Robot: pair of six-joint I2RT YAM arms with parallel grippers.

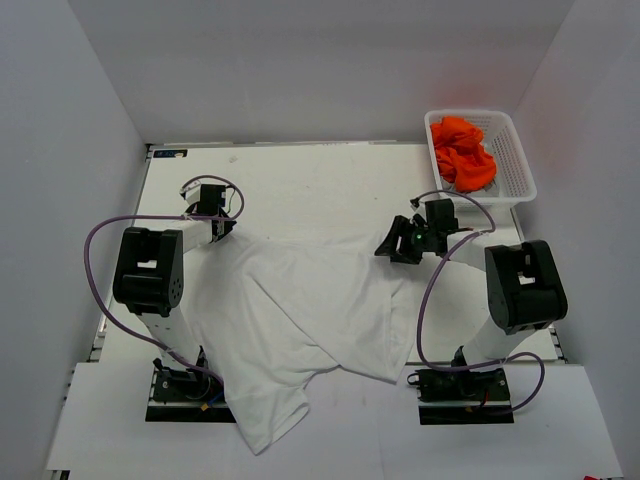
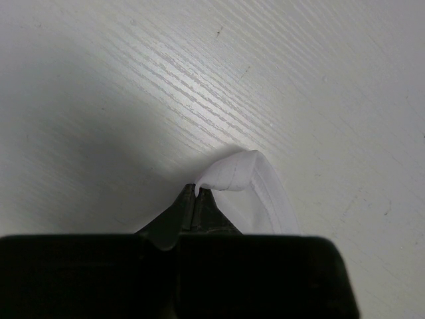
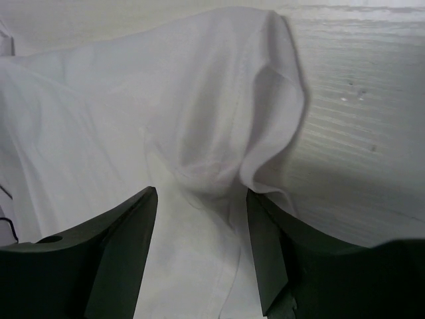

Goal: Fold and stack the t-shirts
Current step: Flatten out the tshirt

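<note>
A plain white t-shirt (image 1: 300,320) lies rumpled across the middle of the table, one part hanging over the near edge. My left gripper (image 1: 222,232) is at its far left corner, shut on a folded bit of hem (image 2: 239,171) that pokes out past the closed tips (image 2: 196,189). At the shirt's far right corner my right gripper (image 1: 395,245) is open; its two fingers straddle a raised fold of the white cloth (image 3: 166,100) without pinching it (image 3: 201,196). Bright orange t-shirts (image 1: 462,152) sit bunched in the basket.
A white plastic lattice basket (image 1: 520,165) stands at the back right corner. Grey walls enclose the table on three sides. Bare white tabletop (image 1: 320,180) runs between the shirt and the back wall. Purple cables loop from both arms.
</note>
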